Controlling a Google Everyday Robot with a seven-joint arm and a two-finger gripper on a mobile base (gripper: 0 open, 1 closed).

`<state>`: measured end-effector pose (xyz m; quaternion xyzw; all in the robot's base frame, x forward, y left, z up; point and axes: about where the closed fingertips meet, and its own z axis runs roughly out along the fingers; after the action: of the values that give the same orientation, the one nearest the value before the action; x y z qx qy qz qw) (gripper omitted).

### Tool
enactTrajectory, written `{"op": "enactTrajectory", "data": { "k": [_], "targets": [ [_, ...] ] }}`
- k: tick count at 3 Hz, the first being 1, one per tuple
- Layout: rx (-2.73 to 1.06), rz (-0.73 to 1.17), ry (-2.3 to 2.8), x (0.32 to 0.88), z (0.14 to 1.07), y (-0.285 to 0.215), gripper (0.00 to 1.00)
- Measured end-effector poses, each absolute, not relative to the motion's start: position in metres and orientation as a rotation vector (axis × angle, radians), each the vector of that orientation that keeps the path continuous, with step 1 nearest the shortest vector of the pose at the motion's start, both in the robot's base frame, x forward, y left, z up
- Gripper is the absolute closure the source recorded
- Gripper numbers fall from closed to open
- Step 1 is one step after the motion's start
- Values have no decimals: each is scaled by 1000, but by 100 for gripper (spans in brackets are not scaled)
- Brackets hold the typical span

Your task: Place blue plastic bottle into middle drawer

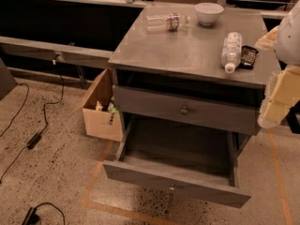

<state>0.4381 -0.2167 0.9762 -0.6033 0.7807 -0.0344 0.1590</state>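
The blue plastic bottle (231,51) lies on its side on the right of the grey cabinet's top (178,50), with its white cap toward the front edge. The middle drawer (140,171) is pulled wide open and looks empty, with its small knob (172,188) on the front. My gripper (275,103) hangs at the right edge of the view, beside the cabinet's right front corner. It is to the right of and below the bottle and is not touching it.
A slimmer clear bottle with a reddish label (167,21) and a white bowl (209,13) sit at the back of the top. A dark flat object (248,56) lies beside the blue bottle. The upper knobbed drawer (184,110) is closed. A cardboard box (100,111) and cables (33,139) are on the floor at left.
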Motion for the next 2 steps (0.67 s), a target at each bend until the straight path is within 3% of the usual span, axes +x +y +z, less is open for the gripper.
{"op": "enactTrajectory", "data": {
  "k": [2],
  "targets": [
    [-1549,-72,2260,453,969,-234,0]
  ]
}}
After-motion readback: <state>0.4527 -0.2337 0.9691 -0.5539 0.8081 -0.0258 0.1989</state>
